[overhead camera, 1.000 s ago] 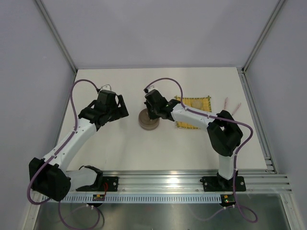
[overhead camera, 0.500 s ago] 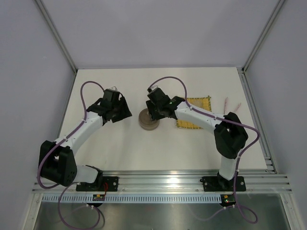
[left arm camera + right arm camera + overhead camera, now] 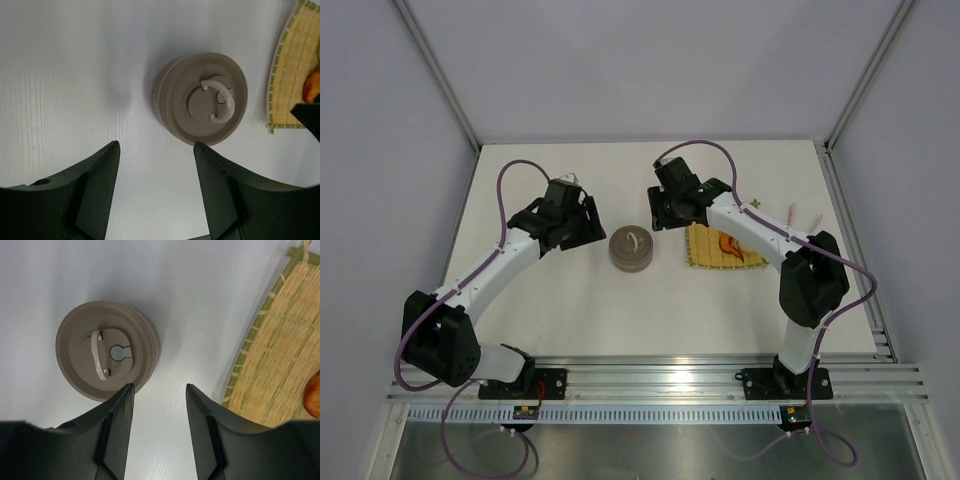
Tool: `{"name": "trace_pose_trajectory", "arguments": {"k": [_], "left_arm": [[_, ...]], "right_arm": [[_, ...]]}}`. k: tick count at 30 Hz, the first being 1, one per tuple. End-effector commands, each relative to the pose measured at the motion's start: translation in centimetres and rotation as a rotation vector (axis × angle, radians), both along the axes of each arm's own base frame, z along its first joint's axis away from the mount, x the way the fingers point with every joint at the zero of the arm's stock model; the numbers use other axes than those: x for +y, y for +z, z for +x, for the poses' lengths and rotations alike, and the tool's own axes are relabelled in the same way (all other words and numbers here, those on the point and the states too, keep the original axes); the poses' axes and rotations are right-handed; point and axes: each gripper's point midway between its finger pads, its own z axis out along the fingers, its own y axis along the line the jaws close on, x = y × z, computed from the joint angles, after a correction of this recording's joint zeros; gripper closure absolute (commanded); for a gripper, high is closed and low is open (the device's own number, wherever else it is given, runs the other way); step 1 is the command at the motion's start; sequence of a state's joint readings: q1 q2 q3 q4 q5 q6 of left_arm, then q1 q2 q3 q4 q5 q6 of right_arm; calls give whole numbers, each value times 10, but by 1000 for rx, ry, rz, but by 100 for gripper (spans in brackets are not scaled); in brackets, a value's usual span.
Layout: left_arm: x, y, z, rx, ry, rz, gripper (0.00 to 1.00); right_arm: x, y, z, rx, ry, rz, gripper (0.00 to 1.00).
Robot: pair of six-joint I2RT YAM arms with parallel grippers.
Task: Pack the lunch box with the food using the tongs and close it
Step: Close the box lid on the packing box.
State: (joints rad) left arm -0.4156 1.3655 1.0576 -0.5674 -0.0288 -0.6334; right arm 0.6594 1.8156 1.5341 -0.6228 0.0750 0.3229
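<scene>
The lunch box stands mid-table, its brownish-grey lid on top with a ring handle. My left gripper hangs open just left of it, nothing between its fingers. My right gripper is open and empty behind and to the right of the box, apart from the lid. Orange food lies on the yellow woven mat; its edge shows in both wrist views. The pale thin tongs lie right of the mat.
The mat sits close to the box's right side. Grey walls enclose the white table on three sides. A metal rail runs along the near edge by the arm bases.
My right gripper has opened, let go of the lid and drawn back to the right. My left arm has swung right, closer to the box.
</scene>
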Motion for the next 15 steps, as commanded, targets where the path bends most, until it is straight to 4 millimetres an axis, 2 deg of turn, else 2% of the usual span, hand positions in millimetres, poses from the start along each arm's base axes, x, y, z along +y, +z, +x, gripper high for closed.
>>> {"name": "trace_pose_trajectory", "arguments": {"k": [1, 2, 5, 6, 7, 8, 10, 11, 12, 15], "left_arm": [[-10, 22, 8, -52, -19, 71, 35], [-10, 22, 8, -58, -14, 93, 35], [-16, 18, 7, -46, -12, 83, 35], [-13, 18, 9, -39, 12, 65, 35], [-9, 14, 10, -36, 26, 47, 36], [-13, 12, 8, -17, 14, -6, 37], [-1, 5, 16, -4, 66, -66, 38], [-5, 4, 16, 13, 55, -116, 38], [1, 0, 20, 23, 77, -132, 40], [1, -12, 30, 65, 88, -192, 41]], "right_arm": [[7, -3, -4, 70, 30, 40, 47], [11, -4, -9, 103, 46, 82, 48], [17, 6, -7, 63, 79, 126, 52], [17, 9, -4, 35, 78, 97, 53], [23, 7, -16, 17, 138, 25, 52], [19, 10, -8, -34, 115, -46, 52], [21, 2, -13, -25, 143, -114, 50], [26, 4, -12, -39, 145, -123, 50], [26, 3, -10, -41, 140, -127, 50], [35, 3, -7, -49, 140, -136, 50]]}}
